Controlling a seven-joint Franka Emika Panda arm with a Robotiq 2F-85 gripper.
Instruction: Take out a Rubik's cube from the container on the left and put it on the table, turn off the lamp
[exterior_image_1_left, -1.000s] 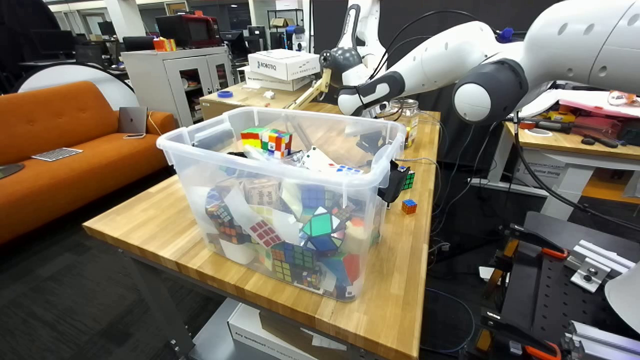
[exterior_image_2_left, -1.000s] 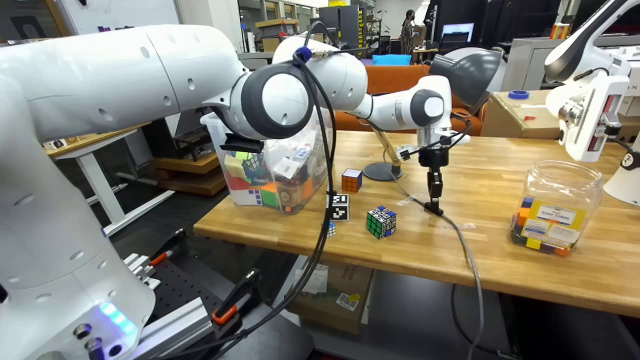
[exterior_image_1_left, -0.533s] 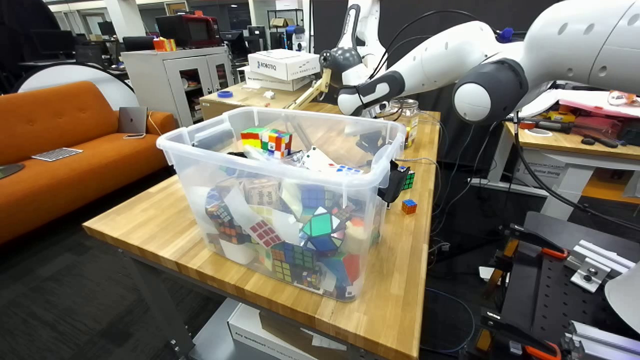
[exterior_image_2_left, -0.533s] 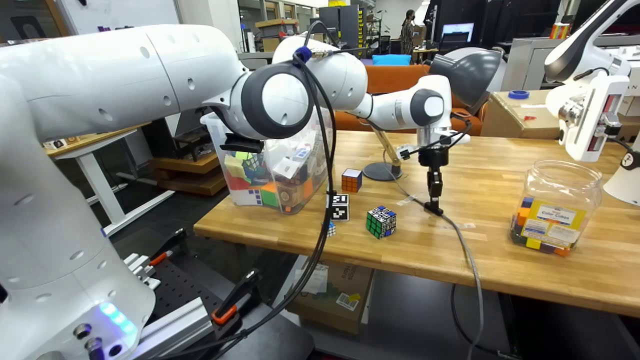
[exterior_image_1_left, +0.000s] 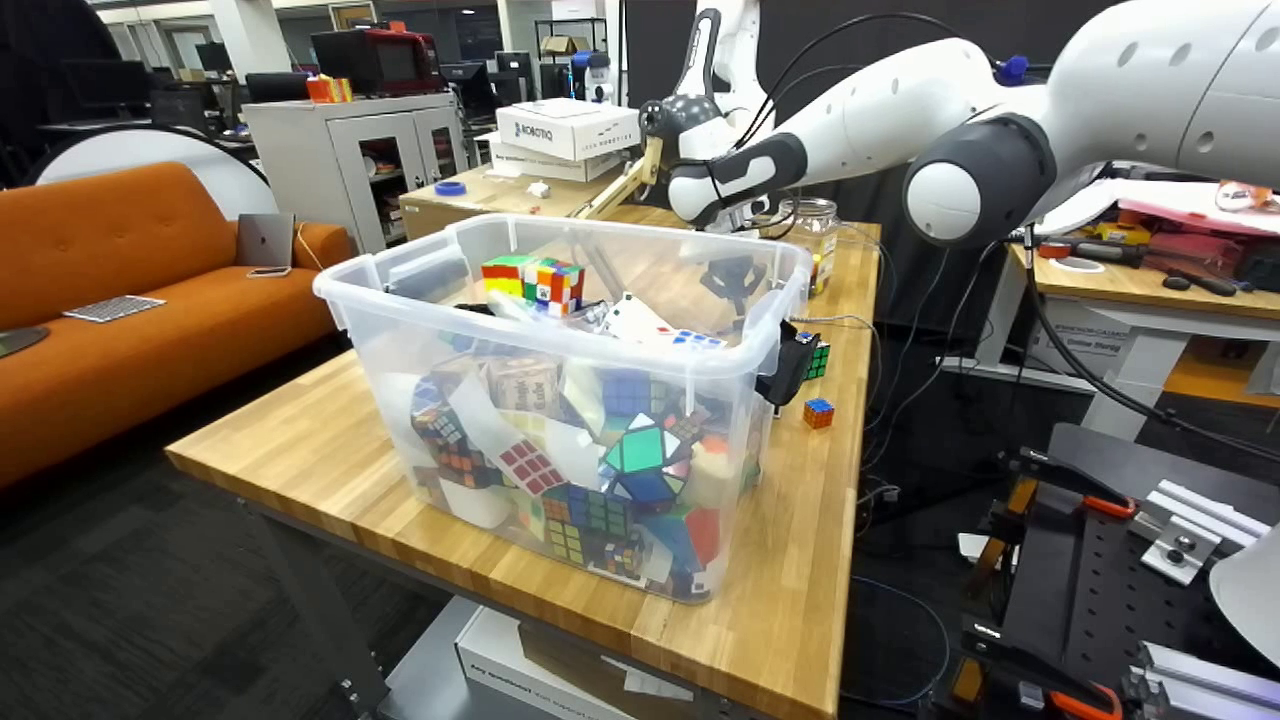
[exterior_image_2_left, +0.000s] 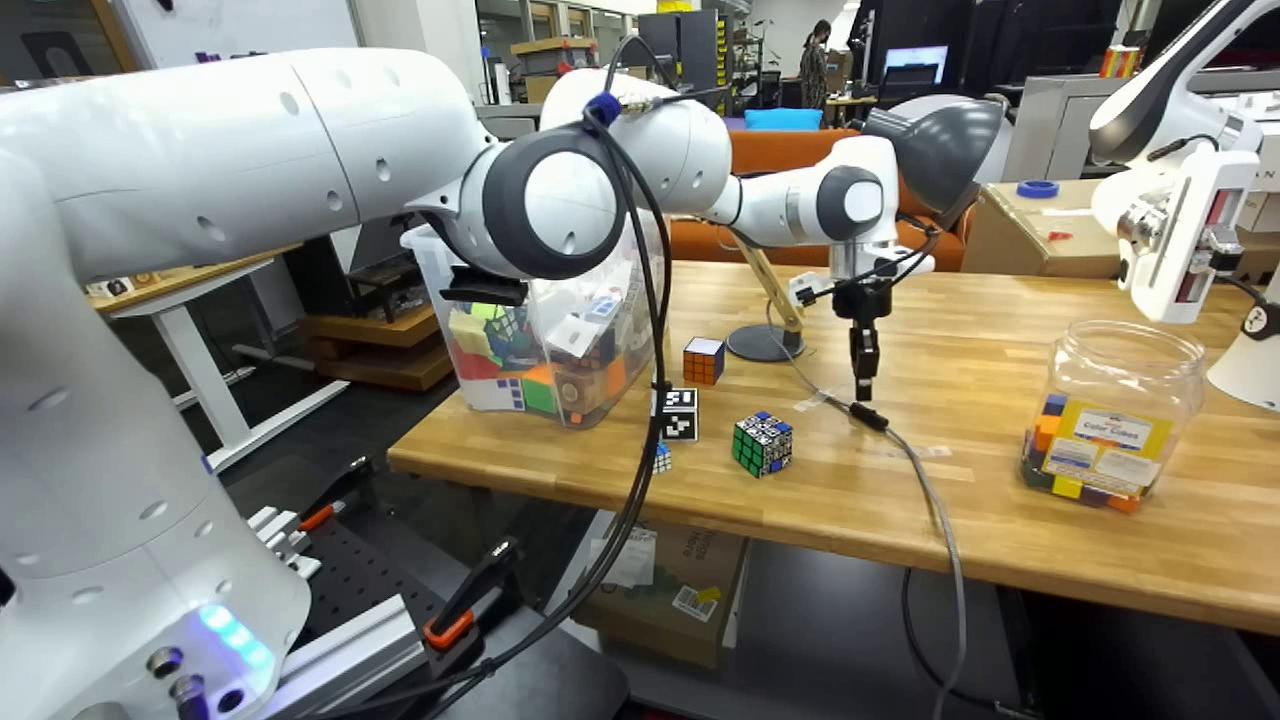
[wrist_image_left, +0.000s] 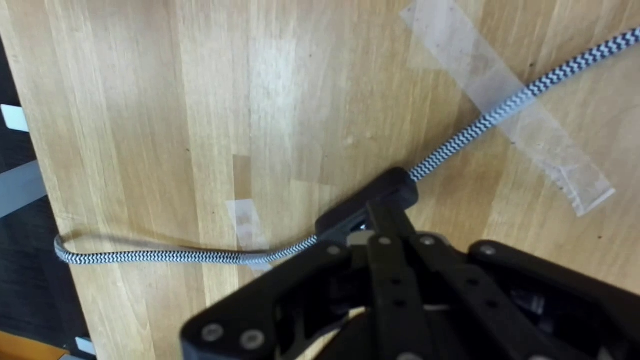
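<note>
A: Please, in which state is the hand (exterior_image_2_left: 864, 390)?
B: It is fully narrow; its jaws stand together.
A: And where does it hang?
B: It points down just above the black cord switch (wrist_image_left: 387, 185), well inside the edges of the desk (exterior_image_1_left: 790, 560). In an exterior view, a thin gap shows between them.
A: How does the cord (wrist_image_left: 200, 257) lie?
B: It is braided, it meets a strip of clear tape (wrist_image_left: 470, 55), and in the wrist view it bends at the desk's edge.
A: Where are the Rubik's cubes (exterior_image_1_left: 560, 287)?
B: Several are inside the translucent storage tub (exterior_image_1_left: 560, 340), which stands along one short edge of the desk. Others are on the desk itself. A white-topped cube (exterior_image_2_left: 704, 367) is just beside the round foot (exterior_image_2_left: 755, 345) of the desk lamp (exterior_image_2_left: 935, 150). A green-sided cube (exterior_image_2_left: 748, 450) with black-and-white patterns is nearer to the long edge, and a small cube (exterior_image_1_left: 818, 412) is the closest to this edge.
A: And the lamp?
B: Its foot is between the tub and the hand. If it gives light, I cannot tell.
A: What stands further along the desk?
B: A clear jar (exterior_image_2_left: 1112, 425) with the label "Color Cubes".
</note>
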